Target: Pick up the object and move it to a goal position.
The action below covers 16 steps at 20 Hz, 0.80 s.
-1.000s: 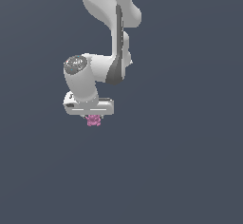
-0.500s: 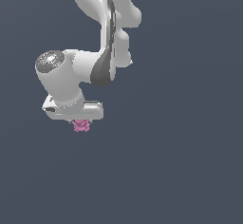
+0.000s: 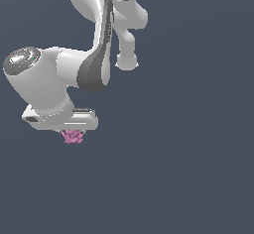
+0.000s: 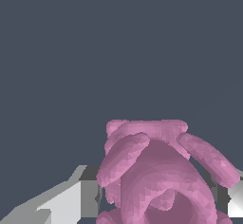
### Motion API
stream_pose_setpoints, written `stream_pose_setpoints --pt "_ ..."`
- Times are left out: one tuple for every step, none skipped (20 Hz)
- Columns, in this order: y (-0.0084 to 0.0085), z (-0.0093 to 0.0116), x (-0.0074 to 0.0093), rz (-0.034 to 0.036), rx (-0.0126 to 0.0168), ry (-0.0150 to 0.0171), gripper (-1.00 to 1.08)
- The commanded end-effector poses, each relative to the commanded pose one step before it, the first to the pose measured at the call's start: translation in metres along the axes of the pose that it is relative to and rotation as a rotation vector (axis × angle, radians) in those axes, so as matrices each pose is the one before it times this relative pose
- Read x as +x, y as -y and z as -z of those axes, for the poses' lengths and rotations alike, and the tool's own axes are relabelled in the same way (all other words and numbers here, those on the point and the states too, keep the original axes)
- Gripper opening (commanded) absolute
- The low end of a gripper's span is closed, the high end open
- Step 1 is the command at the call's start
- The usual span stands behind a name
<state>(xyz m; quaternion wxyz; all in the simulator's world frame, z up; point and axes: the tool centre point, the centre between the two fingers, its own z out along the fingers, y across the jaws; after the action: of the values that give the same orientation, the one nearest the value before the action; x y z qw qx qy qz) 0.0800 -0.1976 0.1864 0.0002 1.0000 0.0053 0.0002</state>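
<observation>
Object (image 3: 73, 137) held up off the ground, pink and lumpy.
It sits clamped between the fingers (image 4: 71, 201) of the white gripper (image 3: 72, 133) (hanging just beneath it, against plain grey).

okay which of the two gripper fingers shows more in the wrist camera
The light-grey finger on one side of the pink object: a long stretch of it shows, while the other finger is only a sliver at the picture's edge.

The arm (image 3: 59, 74) looks like smooth, glossy white plastic with soft highlights, its joint bands a darker grey, satin finish. The gripper (image 3: 72, 129) has the same pale, hard shell; its fingers (image 4: 71, 201) look flat, matt grey-white. The object (image 4: 161, 175) is pink, lumpy and faceted, matt like soft rubber or clay.
</observation>
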Motion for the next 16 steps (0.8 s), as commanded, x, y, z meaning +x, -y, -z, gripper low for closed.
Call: stream_pose_setpoints --pt "-0.00554 0.00642 0.0078 0.00033 0.00013 0.00025 -1.0" --pt "-0.00184 0.00205 0.00259 0.0 0.0 0.0 -1.0" --pt "-0.00167 0.00186 0.00238 0.0 0.0 0.0 -1.0" --pt "-0.00153 0.0017 0.00218 0.0 0.0 0.0 -1.0" --pt "-0.00139 0.00154 0.00199 0.0 0.0 0.0 -1.0" --pt "-0.00125 0.00139 0.00181 0.0 0.0 0.0 -1.0" --pt "-0.00112 0.00124 0.00164 0.0 0.0 0.0 -1.0" --pt "-0.001 0.00111 0.00147 0.0 0.0 0.0 -1.0" --pt "-0.00088 0.00097 0.00131 0.0 0.0 0.0 -1.0" --pt "-0.00077 0.00084 0.00115 0.0 0.0 0.0 -1.0" --pt "-0.00066 0.00072 0.001 0.0 0.0 0.0 -1.0" --pt "-0.00055 0.0006 0.00086 0.0 0.0 0.0 -1.0" --pt "-0.00045 0.00049 0.00072 0.0 0.0 0.0 -1.0" --pt "-0.00036 0.00038 0.00058 0.0 0.0 0.0 -1.0" --pt "-0.00027 0.00028 0.00045 0.0 0.0 0.0 -1.0" --pt "-0.00018 0.00019 0.00032 0.0 0.0 0.0 -1.0"
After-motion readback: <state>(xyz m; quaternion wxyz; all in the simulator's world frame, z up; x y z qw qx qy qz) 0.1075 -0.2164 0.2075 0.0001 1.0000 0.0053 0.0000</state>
